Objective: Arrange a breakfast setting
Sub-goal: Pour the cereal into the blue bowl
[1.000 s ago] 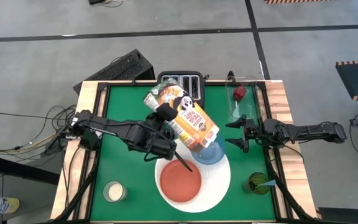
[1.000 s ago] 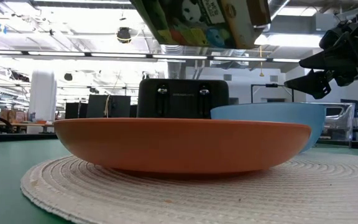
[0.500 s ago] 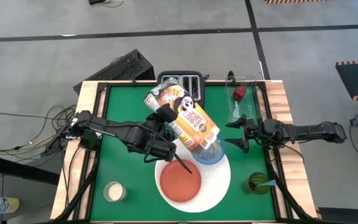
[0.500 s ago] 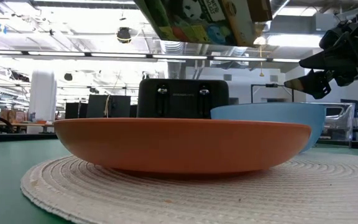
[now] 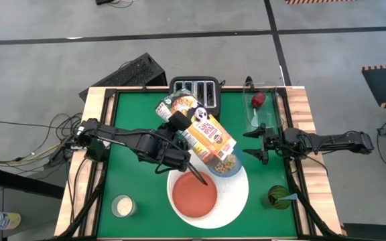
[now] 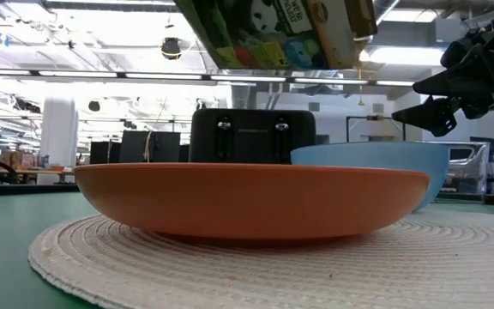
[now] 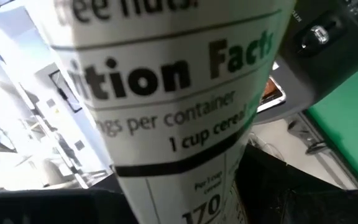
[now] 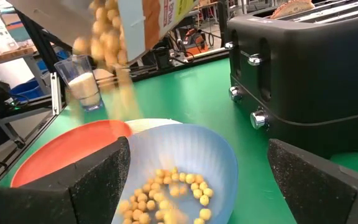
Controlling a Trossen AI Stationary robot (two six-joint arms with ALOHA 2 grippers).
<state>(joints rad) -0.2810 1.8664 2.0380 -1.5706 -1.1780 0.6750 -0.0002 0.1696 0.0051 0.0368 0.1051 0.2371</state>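
Observation:
My left gripper (image 5: 178, 121) is shut on a cereal box (image 5: 196, 127) tilted over the small blue bowl (image 5: 228, 167). Yellow cereal (image 8: 166, 190) falls from the box's low end (image 8: 148, 25) and lies in the bowl. The bowl and the red-orange plate (image 5: 194, 195) stand on the large round white plate (image 5: 238, 195), which looks woven in the low view (image 6: 230, 266). My right gripper (image 5: 254, 144) is open and empty, just right of the bowl. A dark red piece (image 5: 258, 100) lies in a clear container at the far right. A blue-handled piece stands in a green cup (image 5: 278, 197). My left gripper holds the cereal box at its narrow printed side (image 7: 185, 143), about halfway along the box. It comes from the table's left, fingers across the box. The box is lifted clear and slants with its open end down over the bowl. The finger contact is hidden by the box.
A black toaster (image 5: 194, 90) stands at the far edge, with something browned in a slot (image 7: 269, 90). A glass of milk (image 5: 122, 205) stands at the near left. The green mat is bare but for the glass to the left of the plates.
Cereal has started to run out of the box: the bowl was bare blue half a second ago and now holds a layer of yellow cereal. The box has shifted slightly in my left gripper. My right gripper has kept still.

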